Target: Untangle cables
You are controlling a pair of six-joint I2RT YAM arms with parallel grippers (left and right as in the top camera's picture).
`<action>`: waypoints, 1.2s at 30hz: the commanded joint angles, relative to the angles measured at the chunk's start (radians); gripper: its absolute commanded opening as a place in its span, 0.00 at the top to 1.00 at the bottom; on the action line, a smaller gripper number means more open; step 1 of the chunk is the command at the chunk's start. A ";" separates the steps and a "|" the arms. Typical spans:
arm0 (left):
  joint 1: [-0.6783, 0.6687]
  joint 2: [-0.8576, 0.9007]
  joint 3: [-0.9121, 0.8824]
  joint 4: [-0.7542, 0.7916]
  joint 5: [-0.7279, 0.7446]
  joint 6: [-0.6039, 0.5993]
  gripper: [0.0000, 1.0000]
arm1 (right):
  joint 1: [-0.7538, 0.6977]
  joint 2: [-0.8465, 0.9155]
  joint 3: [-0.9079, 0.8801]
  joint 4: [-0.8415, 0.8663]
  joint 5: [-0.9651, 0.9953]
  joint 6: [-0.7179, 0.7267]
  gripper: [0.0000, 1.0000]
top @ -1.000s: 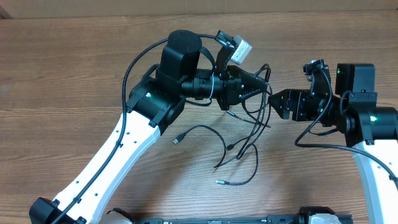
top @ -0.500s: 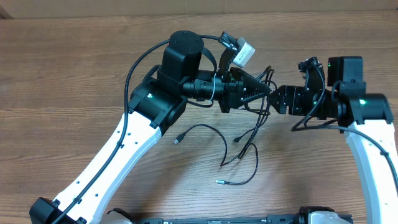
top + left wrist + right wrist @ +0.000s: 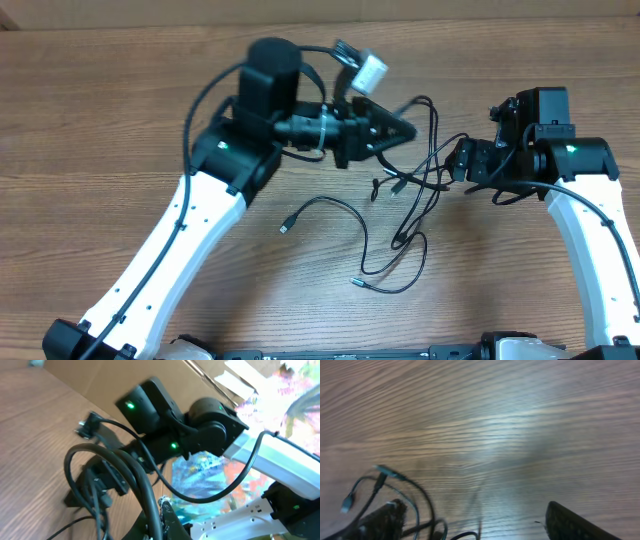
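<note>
**Cable knot hanging off the left claw, right claw wide open next to it**

I'm using the left gripper (image 3: 403,128) as my reference for everything here. Its fingers come together to a point, pinched closed on a strand of the cables (image 3: 412,185). On the left wrist cam those black cords (image 3: 135,470) arch up out of the bottom of the view, with the right arm (image 3: 200,430) blurry behind them.

The main knot sits just beside the left gripper's tip, on the side toward the arm bases. One loop bows out past the tip on the far side. A long strand trails back from the knot alongside the left arm's white forearm and ends in a silver-tipped plug (image 3: 284,227) lying on the wooden table (image 3: 120,120). Another strand drops further toward the bases, curls round and ends at a second plug (image 3: 357,283). Both plugs are well apart from the tip.

The right gripper (image 3: 462,160) is just past the knot, pointing mostly down at the table. Its jaws are spread wide: on the right wrist cam the two fingers (image 3: 382,519) sit far apart with bare wood between them. A few strands bunch against one finger. I can't tell if they're draped over it or only touching.
</note>
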 commanded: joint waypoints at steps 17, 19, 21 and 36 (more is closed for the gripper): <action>0.347 -0.018 0.013 0.008 0.179 -0.014 0.96 | -0.220 0.003 0.006 -0.055 0.167 0.116 0.00; 0.353 -0.018 0.013 0.008 0.178 -0.014 0.96 | -0.224 0.003 0.006 -0.051 0.144 0.110 0.00; 0.352 -0.018 0.013 0.008 0.174 -0.014 0.96 | -0.223 0.003 0.006 -0.035 0.046 0.031 0.00; 0.289 -0.018 0.013 0.008 0.219 0.000 0.96 | -0.069 0.003 0.006 -0.018 -0.687 -0.521 0.00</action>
